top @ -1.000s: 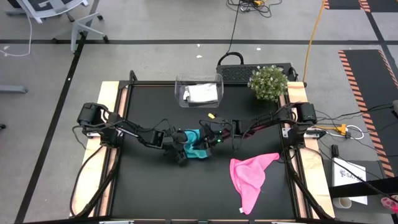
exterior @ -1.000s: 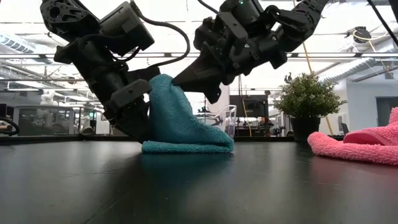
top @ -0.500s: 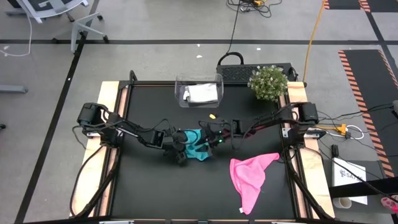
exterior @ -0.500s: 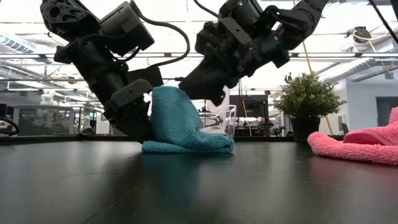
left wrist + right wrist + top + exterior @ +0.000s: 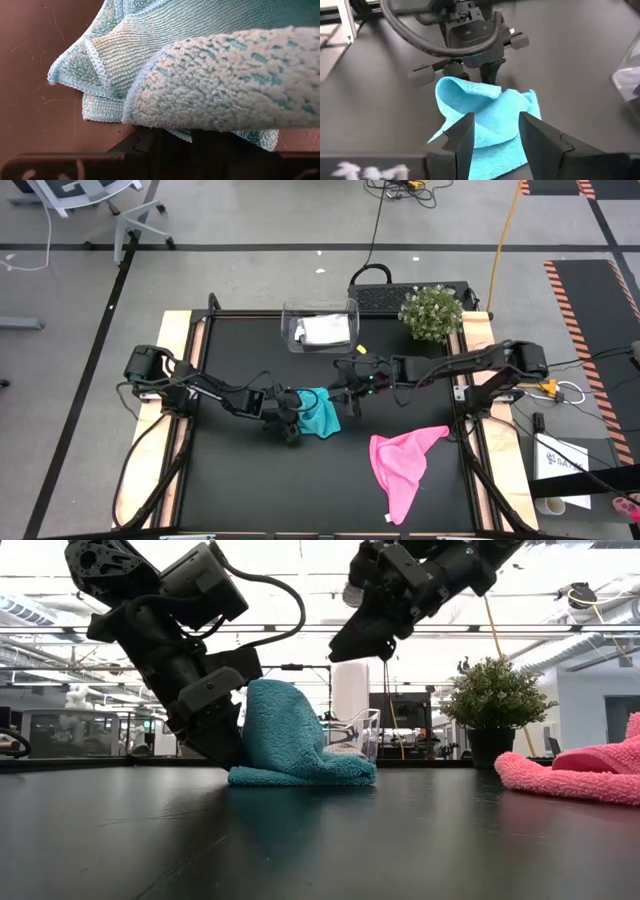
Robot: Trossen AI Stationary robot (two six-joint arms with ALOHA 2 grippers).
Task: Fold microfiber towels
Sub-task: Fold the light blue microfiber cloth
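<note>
The teal towel [image 5: 320, 413] lies bunched near the middle of the black table, and its left part stands up in a rounded hump [image 5: 275, 715]. My left gripper [image 5: 291, 420] is shut on that raised part from the left. My right gripper [image 5: 495, 136] hangs open above and to the right of the towel, with nothing between its fingers; in the low view the right gripper [image 5: 362, 640] is well clear of the cloth. The pink towel [image 5: 404, 463] lies spread at the near right. A light grey-white towel [image 5: 325, 330] rests inside the clear bin. My left gripper holds the teal towel's raised left part [image 5: 489, 90], pinched between its fingers. The fingers [image 5: 222, 735] slant down from the table's left. The held part stands up slack as a fold [image 5: 210, 100], and the towel's lower layers [image 5: 320, 776] lie on the table.
The clear bin [image 5: 293, 320] stands at the far edge with a potted plant [image 5: 430, 312] to its right. Bare black tabletop lies in front of the teal towel and to the left of the pink one.
My right gripper has opened, let go of the teal towel's top, and risen away toward the table's far right. The towel's peak, once drawn up to a point, has sunk into a rounded hump against my left gripper.
</note>
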